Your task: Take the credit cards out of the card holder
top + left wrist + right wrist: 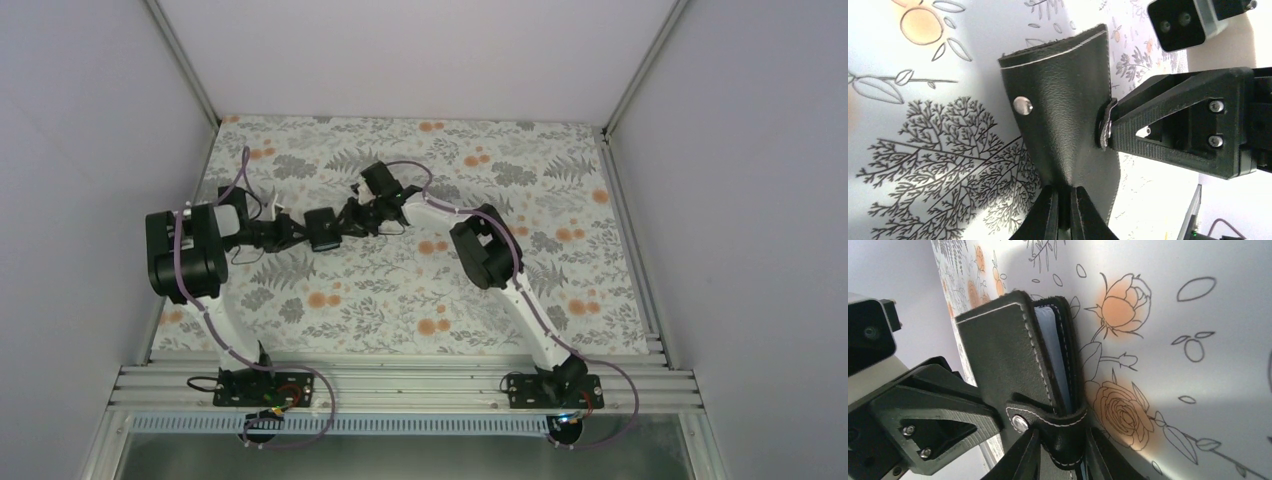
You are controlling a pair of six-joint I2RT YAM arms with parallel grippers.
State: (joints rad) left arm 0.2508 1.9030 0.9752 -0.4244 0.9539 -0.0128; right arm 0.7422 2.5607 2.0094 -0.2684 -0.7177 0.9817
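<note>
top view, place: the card holder (pixel 325 230) hung between the two arms over the flowered tabletop (pixel 430 300), about midway between near and far edges and nearer the left edge than the right.
top view, grippers: the left gripper (pixel 306 232) came at it from the left and the right gripper (pixel 352 218) from the right. both met at the holder, too small here to judge their grip.
top view, axis: too small to tell.
left wrist view, grip: the left gripper (pixel 1064 212) had its fingers pressed together on the holder's left edge (pixel 1063 125).
left wrist view, axis: the long side ran up the frame, away from those fingers. the black outer face with its snap (pixel 1023 105) faced the camera.
left wrist view, other arm: a finger (pixel 1168 125) of the right gripper touched the holder's right edge.
right wrist view, grip: the right gripper (pixel 1063 462) pinched the strap (pixel 1063 437) that wraps the holder's open side.
right wrist view, axis: the holder (pixel 998 355) ran up from the strap, its blue inner face (pixel 1050 347) showing in the slightly parted edge.
right wrist view, credit cards: none visible.
step: probably opening the holder, one arm steadying it, before any card comes out.
next move: likely a pull on the strap to free the snap, with the left grip held firm so the holder does not slip.
</note>
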